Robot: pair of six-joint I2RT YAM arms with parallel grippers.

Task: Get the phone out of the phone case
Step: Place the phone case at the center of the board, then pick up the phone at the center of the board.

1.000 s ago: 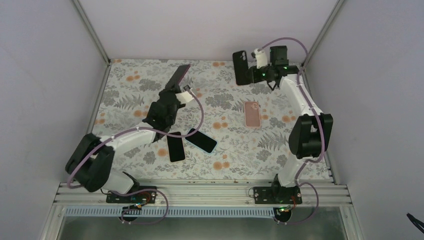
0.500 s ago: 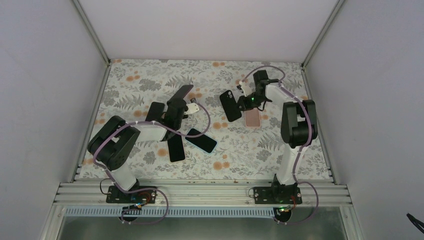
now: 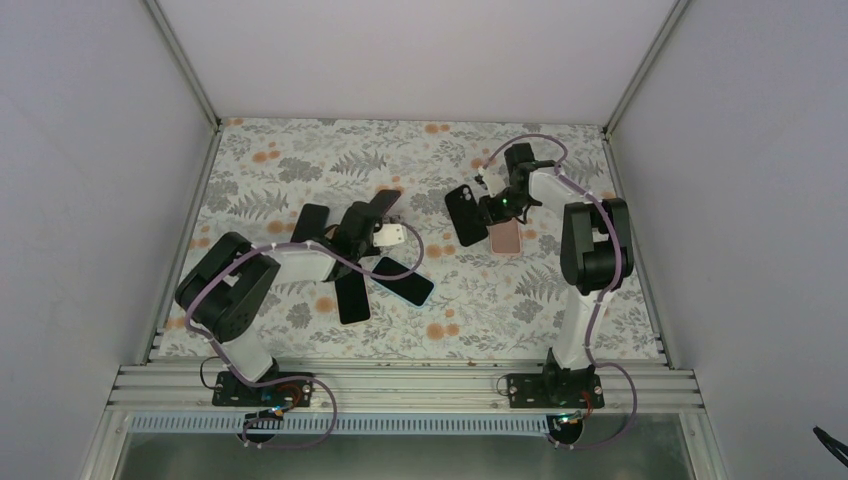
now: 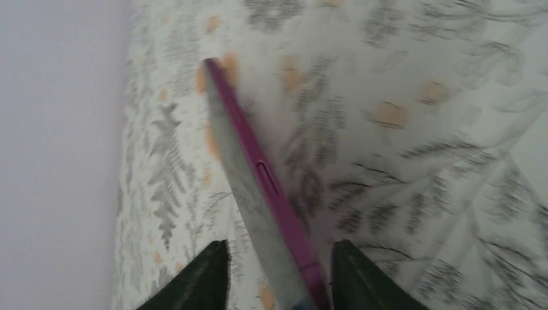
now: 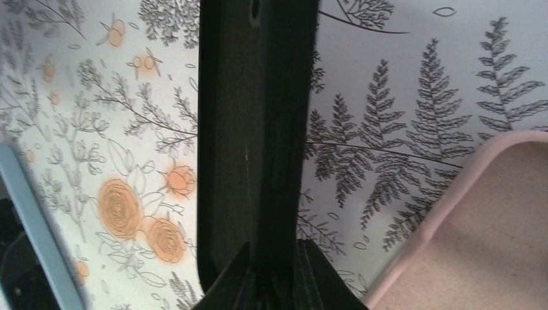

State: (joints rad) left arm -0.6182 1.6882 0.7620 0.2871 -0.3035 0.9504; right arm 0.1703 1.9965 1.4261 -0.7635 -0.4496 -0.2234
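floral-print table cloth (image 3: 280, 160): unchanged.
both arms have pulled in over the last second. left arm (image 3: 290, 262) has folded back from its far reach. right arm (image 3: 590, 245) has drawn out of the far right corner toward centre. each load came along and now sits lower, nearer the cloth. reading: items brought to mid-table to be worked on; no phone separated from a case yet.

left gripper (image 4: 279, 271): jaws part closed, letting go of the end of a magenta-rimmed flat slab with a grey face (image 4: 249, 174), tilted up left of centre. probably the phone seated in its case, so the task's thing is leaving this grip.

right gripper (image 5: 274, 271): jaws almost together, clamped on a black rigid slab with a camera cutout (image 3: 462, 213), just left of a pink soft case (image 3: 505, 237) that looks empty.

count: arms 2. flat slabs 6.
- held: 1. being let go: 1.
- lying: 4. these are the pink one, two black slabs and a blue-edged dark phone (image 3: 403, 281).

one of the black slabs (image 3: 310, 222) sits by the left wrist.
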